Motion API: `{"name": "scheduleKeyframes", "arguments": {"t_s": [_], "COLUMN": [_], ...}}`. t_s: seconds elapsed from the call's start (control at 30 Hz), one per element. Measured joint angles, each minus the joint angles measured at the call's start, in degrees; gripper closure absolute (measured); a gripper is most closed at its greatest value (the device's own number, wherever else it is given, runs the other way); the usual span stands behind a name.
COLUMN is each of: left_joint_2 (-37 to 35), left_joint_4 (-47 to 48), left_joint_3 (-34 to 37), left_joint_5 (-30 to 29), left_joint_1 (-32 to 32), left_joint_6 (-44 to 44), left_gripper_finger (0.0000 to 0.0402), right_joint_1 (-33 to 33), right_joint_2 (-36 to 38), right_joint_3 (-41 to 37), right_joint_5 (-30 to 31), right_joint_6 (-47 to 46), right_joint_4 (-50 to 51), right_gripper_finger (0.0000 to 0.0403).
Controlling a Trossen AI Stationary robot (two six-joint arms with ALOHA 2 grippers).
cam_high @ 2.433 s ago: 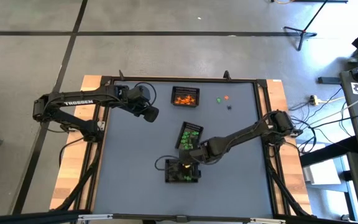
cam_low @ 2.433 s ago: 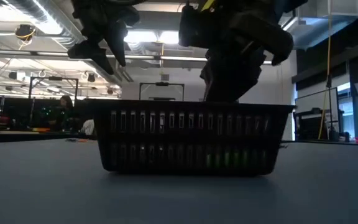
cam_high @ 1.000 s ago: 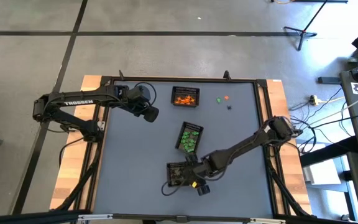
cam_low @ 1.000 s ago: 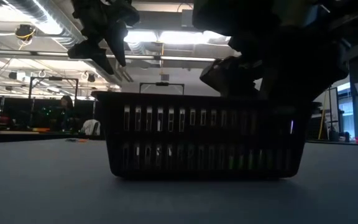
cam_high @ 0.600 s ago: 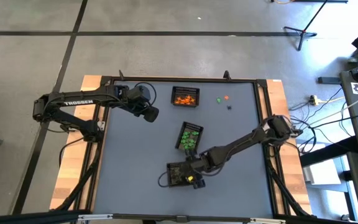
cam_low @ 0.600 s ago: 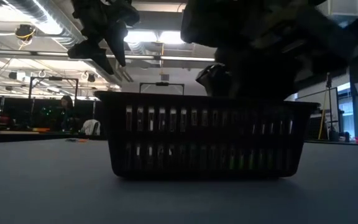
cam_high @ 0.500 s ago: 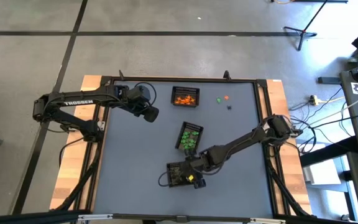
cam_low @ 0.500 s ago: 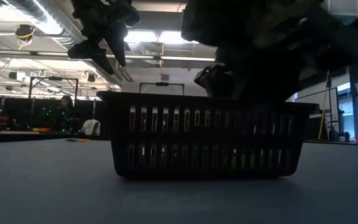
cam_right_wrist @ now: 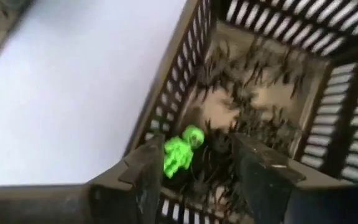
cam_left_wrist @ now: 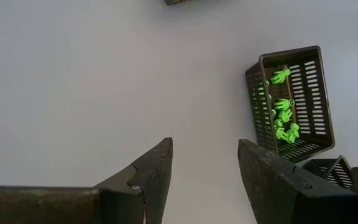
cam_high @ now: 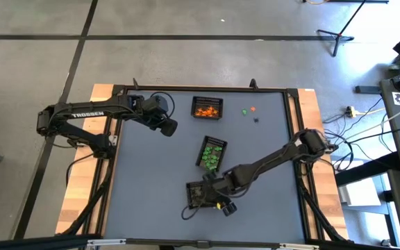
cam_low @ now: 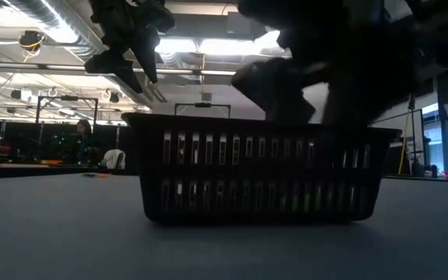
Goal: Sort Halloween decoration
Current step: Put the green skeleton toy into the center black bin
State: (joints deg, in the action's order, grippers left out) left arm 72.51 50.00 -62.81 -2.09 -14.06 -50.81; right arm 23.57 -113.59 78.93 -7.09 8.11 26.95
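Observation:
Three small black mesh baskets stand on the grey table. The far one [cam_high: 207, 108] holds orange trinkets, the middle one [cam_high: 212, 153] green ones [cam_left_wrist: 283, 112], and the near one [cam_high: 200, 194] black spiders [cam_right_wrist: 253, 93] plus one green trinket [cam_right_wrist: 179, 155]. Three loose trinkets [cam_high: 248, 111] lie at the far right. My right gripper [cam_high: 221, 203] hangs open over the near basket's near wall, with the green trinket showing between its fingers [cam_right_wrist: 143, 177]. My left gripper [cam_high: 169, 128] waits open above the table's far left. My right gripper stands open, pointing down over the near basket's wall [cam_right_wrist: 166, 112]. I cannot tell whether a finger touches that wall or the trinkets inside.
The low view shows the near basket [cam_low: 259, 179] filling the middle, with my right arm [cam_low: 325, 62] dark above it. Bare grey table [cam_high: 151, 180] lies to the left of the baskets and along the right side [cam_high: 269, 187].
My right gripper, nearly closed before and open now, has swung from beyond the near basket's near right corner in over the basket, then a little back toward the near edge. The near basket has slid slightly toward the table's right.

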Motion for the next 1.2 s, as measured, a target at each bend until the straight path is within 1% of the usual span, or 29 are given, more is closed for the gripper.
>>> {"name": "scheduleKeyframes", "arguments": {"t_s": [0.3, 0.47, 0.53, 0.6, 0.77, 0.8, 0.87, 1.0, 1.1, 1.2], "left_joint_2": [0.02, 0.02, 0.02, 0.02, 0.02, 0.02, 0.02, 0.02, 0.02, 0.02], "left_joint_4": [0.02, 0.02, 0.02, 0.02, 0.02, 0.02, 0.02, 0.02, 0.02, 0.02], "left_joint_3": [-0.03, -0.04, -0.04, -0.04, -0.04, -0.04, -0.04, -0.04, -0.04, -0.04], "left_joint_5": [0.00, 0.00, 0.00, 0.00, 0.00, 0.00, 0.00, 0.00, 0.00, 0.00], "left_joint_1": [0.00, 0.00, 0.00, 0.00, 0.00, 0.00, 0.00, 0.00, 0.00, 0.00], "left_joint_6": [0.00, 0.00, 0.00, 0.00, 0.00, 0.00, 0.00, 0.00, 0.02, 0.00], "left_gripper_finger": [0.0226, 0.0226, 0.0226, 0.0226, 0.0226, 0.0226, 0.0226, 0.0226, 0.0226, 0.0226], "right_joint_1": [-0.47, -1.75, -1.96, -2.12, -2.27, -2.27, -2.27, -2.25, -2.25, -2.23], "right_joint_2": [-4.39, -5.10, -5.19, -5.29, -5.49, -5.49, -5.52, -5.60, -5.62, -5.63], "right_joint_3": [0.23, 0.29, 0.56, 1.21, 2.77, 2.97, 3.26, 3.97, 5.31, 6.83], "right_joint_5": [-0.74, -0.85, -0.53, 0.15, 1.01, 1.11, 1.12, 2.40, 3.01, 2.97], "right_joint_6": [1.04, -1.73, -2.68, -3.14, -3.27, -3.25, -3.26, -4.00, -4.73, -4.82], "right_joint_4": [-0.81, -0.70, -0.32, 0.67, 2.44, 2.52, 2.46, 2.50, 3.77, 4.53], "right_gripper_finger": [0.0213, 0.0219, 0.0237, 0.0267, 0.0366, 0.0381, 0.0390, 0.0378, 0.0392, 0.0394]}}
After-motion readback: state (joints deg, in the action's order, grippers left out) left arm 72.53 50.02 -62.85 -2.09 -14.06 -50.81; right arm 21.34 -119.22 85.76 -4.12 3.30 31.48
